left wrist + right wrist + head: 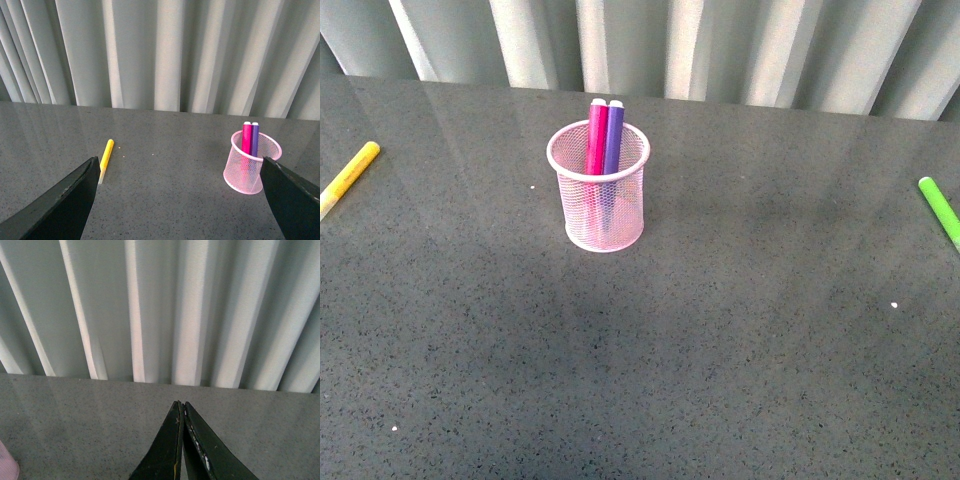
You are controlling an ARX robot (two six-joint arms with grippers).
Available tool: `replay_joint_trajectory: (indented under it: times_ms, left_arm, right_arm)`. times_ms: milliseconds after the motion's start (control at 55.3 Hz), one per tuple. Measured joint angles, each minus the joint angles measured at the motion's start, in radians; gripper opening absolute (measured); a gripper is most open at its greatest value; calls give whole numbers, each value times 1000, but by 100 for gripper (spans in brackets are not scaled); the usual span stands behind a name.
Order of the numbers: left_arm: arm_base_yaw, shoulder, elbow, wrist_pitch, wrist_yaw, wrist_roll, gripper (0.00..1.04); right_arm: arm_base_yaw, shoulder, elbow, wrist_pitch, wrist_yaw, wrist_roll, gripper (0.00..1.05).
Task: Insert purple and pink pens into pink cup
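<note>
Pink cup (pixel 598 200) holds magenta pen (pixel 596 135) and purple pen (pixel 613 137); my left gripper (pixel 177 200) released, right gripper (pixel 182 440) clenched empty, both clear; nothing left.

One pink cup (pixel 598 190), four markers: one magenta (pixel 596 135), one purple (pixel 613 137), one yellow (pixel 348 177), one green (pixel 940 209).

Before me lies a dark grey speckled table (pixel 720 330). My pink cup (pixel 605 215) stands on it; a yellow marker (pixel 348 177) lies far left, a green marker (pixel 940 210) far right.
</note>
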Motion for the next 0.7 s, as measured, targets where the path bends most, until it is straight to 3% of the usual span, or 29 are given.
replay_joint_trajectory:
  times_ms: [325,398,705]
  left_arm:
    - [0,0,0,0,0,0,98]
    - [0,0,0,0,0,0,98]
    - [0,0,0,0,0,0,98]
  right_arm:
    - [-55,-209,-150,-57,-53,0,3]
    - [-95,-220,-180,-33,-112,0,3]
    - [-130,-436,-237,-202,-125,0,3]
